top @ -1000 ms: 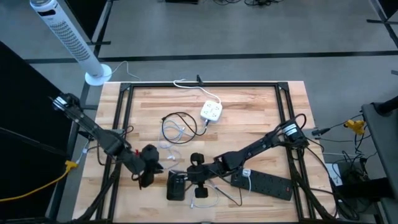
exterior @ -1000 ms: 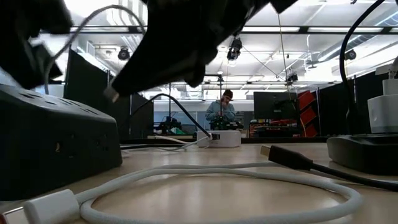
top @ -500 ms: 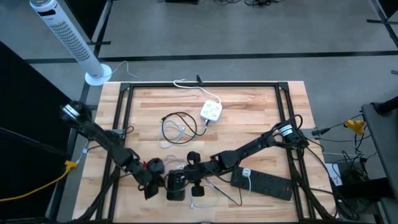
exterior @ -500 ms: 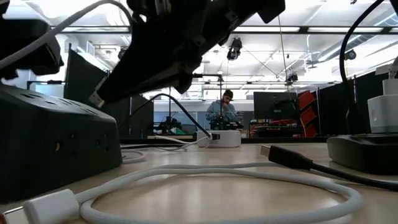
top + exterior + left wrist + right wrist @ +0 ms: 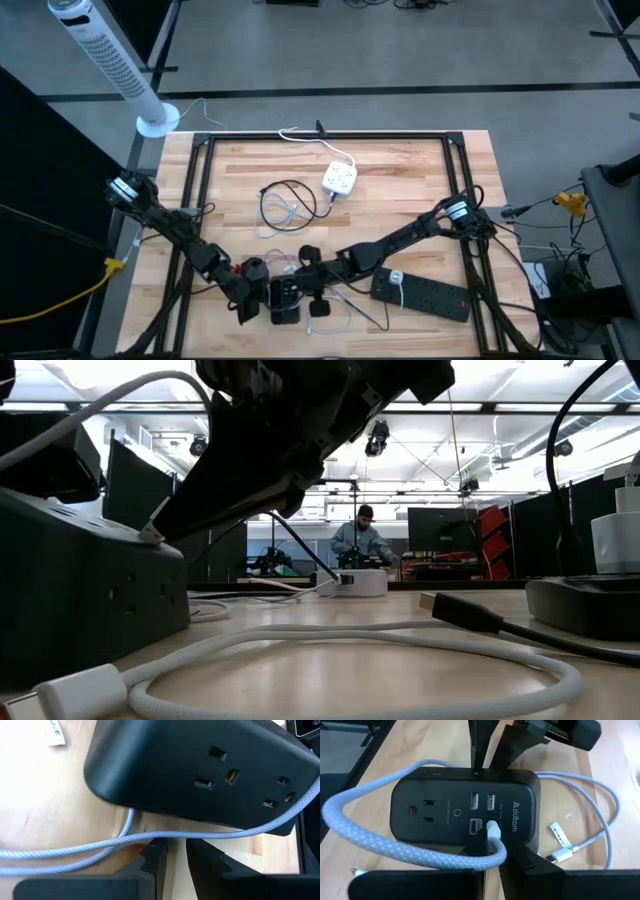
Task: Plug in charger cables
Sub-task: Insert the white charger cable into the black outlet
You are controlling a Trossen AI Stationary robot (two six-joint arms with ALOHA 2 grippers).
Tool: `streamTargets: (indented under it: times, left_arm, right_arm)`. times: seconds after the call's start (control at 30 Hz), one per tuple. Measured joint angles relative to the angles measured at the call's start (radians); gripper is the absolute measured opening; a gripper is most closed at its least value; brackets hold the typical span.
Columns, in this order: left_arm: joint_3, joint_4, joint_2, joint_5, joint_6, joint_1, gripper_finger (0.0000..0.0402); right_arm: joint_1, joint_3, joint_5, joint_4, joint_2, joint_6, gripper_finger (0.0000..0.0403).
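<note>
A black charging block (image 5: 460, 815) lies face up near the table's front edge (image 5: 283, 302). My right gripper (image 5: 492, 865) is shut on a white braided charger cable (image 5: 380, 840). The cable's plug (image 5: 492, 827) stands at the block's row of ports. In the low view the plug tip (image 5: 150, 532) meets the block's top. My left gripper (image 5: 175, 851) stands at the block's left side with a narrow gap between its fingers. The white cable (image 5: 165, 836) runs across just beyond its tips. A black cable coil (image 5: 285, 205) lies farther back. My left gripper has its fingertips (image 5: 478, 766) at the upper edge of the block's side that faces the table's left. It comes slanting down from the left. Nothing is between the fingers. My right gripper pinches the white cable just behind its plug (image 5: 495, 845) between its two fingers. It slants down from the table's right. The plug tip rests on the block's face, and the rest of the cable loops slack over the block.
A long black power strip (image 5: 425, 292) lies to the right with a white plug in it. A white socket cube (image 5: 340, 180) sits mid-table. A second white cable (image 5: 350, 650) and a black plug (image 5: 460, 612) lie near the front edge. A person shows in the room behind.
My left gripper has come down toward the table's near edge and stands against the black block's left side. My right gripper has held the white cable shut while the plug tip has sunk onto the block's top.
</note>
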Motion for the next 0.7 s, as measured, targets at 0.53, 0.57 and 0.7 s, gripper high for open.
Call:
streamTargets:
  times: [0.53,0.57,0.7]
  left_arm:
    - [0.000,0.019,-0.028,-0.089,0.096,0.016,0.0063]
    - [0.000,0.023,-0.028,-0.104,0.110,0.016,0.0063]
    - [0.000,0.042,-0.028,-0.126,0.145,0.023,0.0063]
  right_arm:
    - [0.000,0.079,0.003,-0.160,0.003,-0.070,0.0015]
    - [0.000,0.079,0.003,-0.162,0.003,-0.069,0.0015]
    - [0.000,0.079,0.000,-0.175,0.005,-0.069,0.0015]
